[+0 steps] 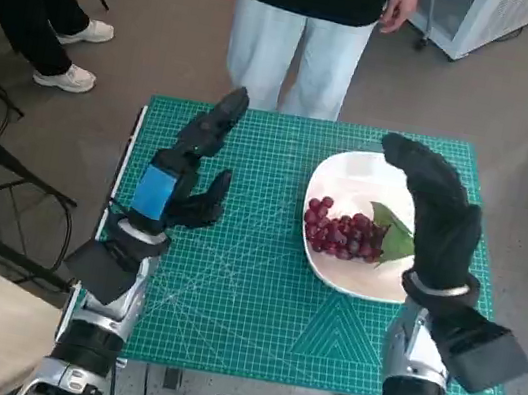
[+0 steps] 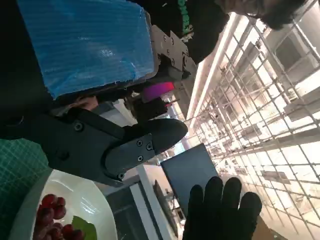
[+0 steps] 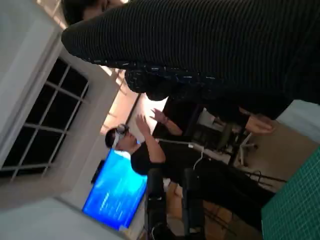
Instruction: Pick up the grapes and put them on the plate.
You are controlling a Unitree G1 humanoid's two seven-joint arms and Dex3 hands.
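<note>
The grapes (image 1: 341, 233), a dark red bunch with a green leaf (image 1: 392, 234) at their right side, lie on the white plate (image 1: 349, 176), in its near half. The plate sits on the right part of the green mat (image 1: 238, 295) that covers the table. In the left wrist view the grapes (image 2: 49, 219) and plate (image 2: 87, 192) show at one corner of the picture.

The right hand (image 1: 434, 211), gloved, hangs above the plate's right side, over the leaf, fingers stretched out toward the far edge and holding nothing. The left hand (image 1: 192, 170) is raised over the mat's left part, well apart from the plate, fingers spread wide and empty; its blue tape (image 1: 155, 189) faces up.

Beyond the table's far edge stands a person (image 1: 303, 22) in pale trousers and a dark top. At far left, another person's legs (image 1: 42, 8) with white shoes rest on the floor. In the right wrist view a standing person (image 3: 145, 150) wears a headset.
</note>
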